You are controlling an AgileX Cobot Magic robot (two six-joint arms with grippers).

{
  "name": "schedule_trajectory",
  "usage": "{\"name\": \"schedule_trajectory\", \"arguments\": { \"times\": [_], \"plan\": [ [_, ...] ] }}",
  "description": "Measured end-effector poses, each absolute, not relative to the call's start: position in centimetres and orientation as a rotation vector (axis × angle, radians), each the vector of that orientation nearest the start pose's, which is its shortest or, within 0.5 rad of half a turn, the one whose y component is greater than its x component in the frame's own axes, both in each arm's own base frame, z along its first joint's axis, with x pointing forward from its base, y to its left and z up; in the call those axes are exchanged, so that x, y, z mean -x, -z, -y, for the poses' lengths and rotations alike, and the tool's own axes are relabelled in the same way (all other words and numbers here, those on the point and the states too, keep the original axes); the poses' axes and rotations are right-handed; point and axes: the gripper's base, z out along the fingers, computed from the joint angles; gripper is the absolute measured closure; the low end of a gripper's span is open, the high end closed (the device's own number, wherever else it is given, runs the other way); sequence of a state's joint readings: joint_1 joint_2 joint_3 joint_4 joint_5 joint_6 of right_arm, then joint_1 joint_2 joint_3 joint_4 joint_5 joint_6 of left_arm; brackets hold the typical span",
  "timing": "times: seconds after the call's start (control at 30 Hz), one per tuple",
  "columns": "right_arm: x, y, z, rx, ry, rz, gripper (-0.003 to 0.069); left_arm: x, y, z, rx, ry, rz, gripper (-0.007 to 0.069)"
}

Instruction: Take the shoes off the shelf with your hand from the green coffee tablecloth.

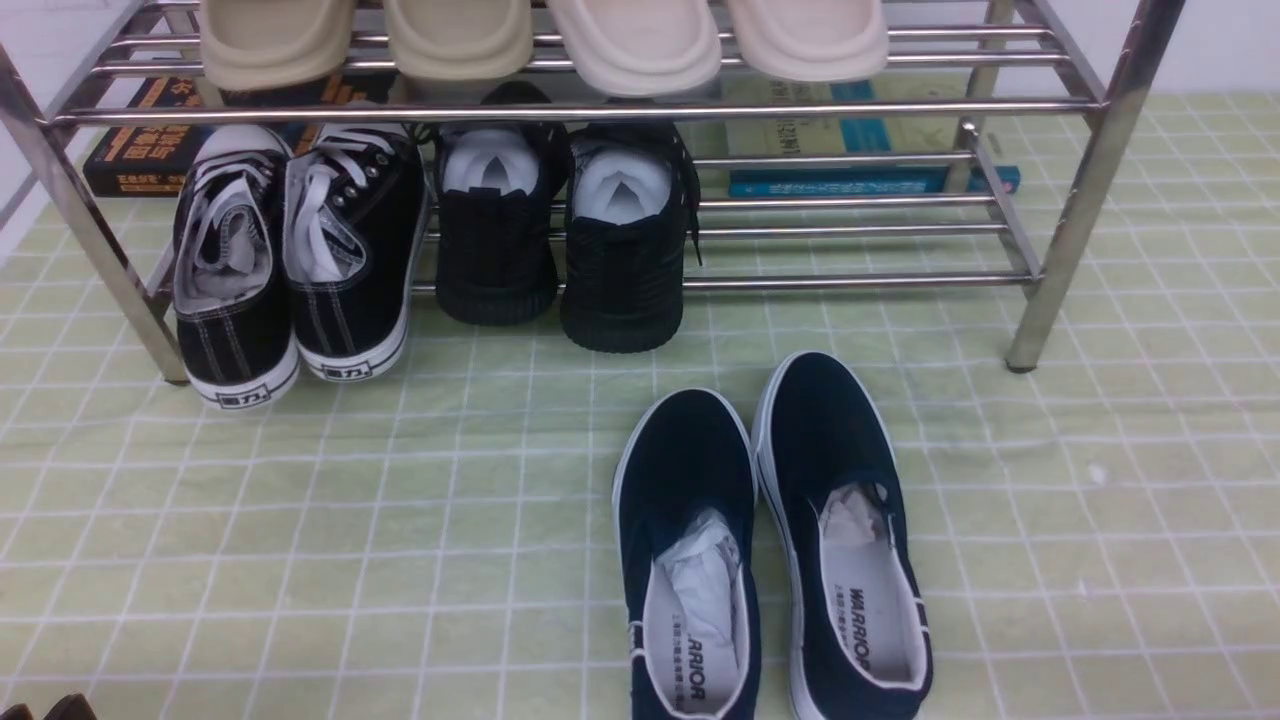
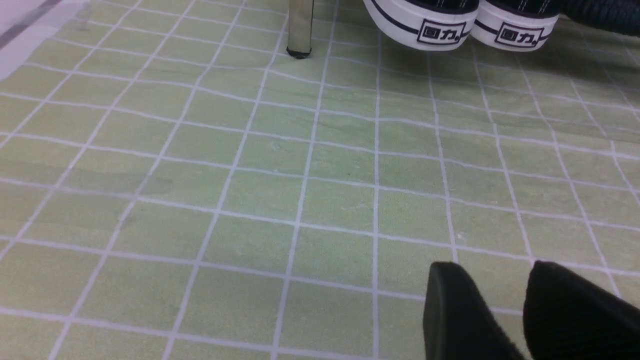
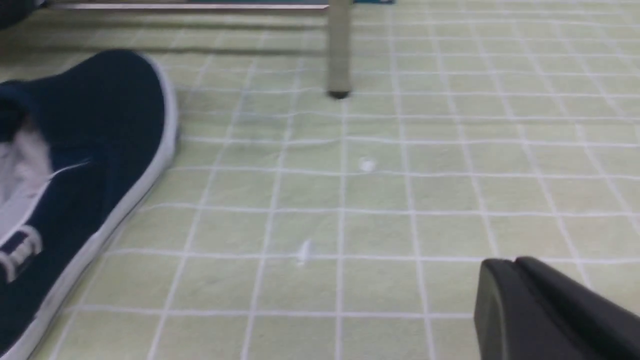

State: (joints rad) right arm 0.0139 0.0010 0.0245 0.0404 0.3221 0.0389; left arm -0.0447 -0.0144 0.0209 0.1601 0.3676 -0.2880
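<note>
Visibly parted left tool [image 2: 505, 320], empty.

Two navy-blue slip-on shoes [image 1: 770, 540] lie as one pair on the near surface [image 1: 300, 560], toes pointing far.

Two black lace-up sneakers [image 1: 295, 270] with white laces sit at the left of the lower tier of the one chrome shelf [image 1: 1075, 190].

Two all-black textured shoes [image 1: 560, 240] sit just right of them.

Four pale beige slippers [image 1: 545, 40] line the upper tier, which makes two pairs.

That comes to ten pieces of footwear, in five pairs.

The shelf has two tiers.

At least three books lie behind it: one dark book [image 1: 130, 150] at far left, and a pale book [image 1: 830, 125] with a blue one [image 1: 860, 182] at far right.
</note>
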Motion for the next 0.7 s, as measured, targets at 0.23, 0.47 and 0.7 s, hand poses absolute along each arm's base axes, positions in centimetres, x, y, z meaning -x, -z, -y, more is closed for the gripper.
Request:
{"name": "schedule_trajectory", "arguments": {
  "times": [0.23, 0.47, 0.7],
  "plan": [
    [-5.22, -17.41, -0.19, -0.066, -0.079, -1.87, 0.062, -5.26, -17.43, -0.29, 0.127, 0.074, -1.849, 0.0383],
    [-5.2, -17.4, -0.2, -0.066, -0.082, -1.877, 0.061, -5.26, -17.43, -0.29, 0.127, 0.074, -1.849, 0.0383],
    [-5.2, -17.4, -0.2, -0.067, -0.082, -1.877, 0.0599, -5.26, -17.43, -0.29, 0.127, 0.074, -1.849, 0.0383]
  ]
}}
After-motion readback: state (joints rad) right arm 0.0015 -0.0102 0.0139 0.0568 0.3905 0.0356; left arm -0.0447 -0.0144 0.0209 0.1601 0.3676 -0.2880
